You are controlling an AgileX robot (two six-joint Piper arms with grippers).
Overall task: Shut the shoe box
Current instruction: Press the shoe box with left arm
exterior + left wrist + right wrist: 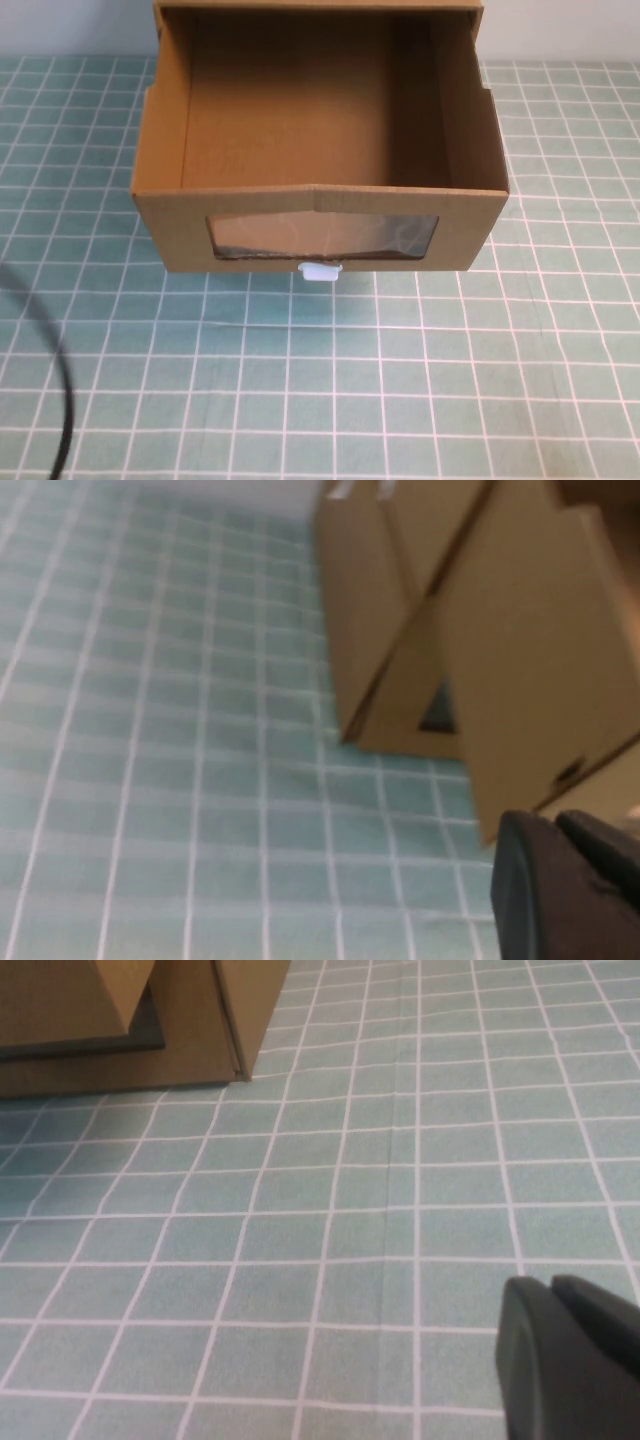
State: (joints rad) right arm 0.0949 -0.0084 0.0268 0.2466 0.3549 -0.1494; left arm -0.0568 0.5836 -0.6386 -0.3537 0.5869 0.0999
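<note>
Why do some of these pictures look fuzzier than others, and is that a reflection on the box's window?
High view: sharp; the shoe box has pale glare on its clear window. Left wrist view: soft all over, with the box and left gripper blurred from closeness. Right wrist view: the mat is fairly crisp, while the right gripper is a dark blur.

The shoe box (320, 130) is cut off at the high view's top edge, so its rear is unseen. Glare on the window (322, 236) hides what lies behind it. Neither arm appears there. Each wrist view catches only a dark corner of the left tool (565, 890) and the right tool (565, 1360), their fingers beyond the frame. A black cable (55, 380) runs off the lower left edge.
</note>
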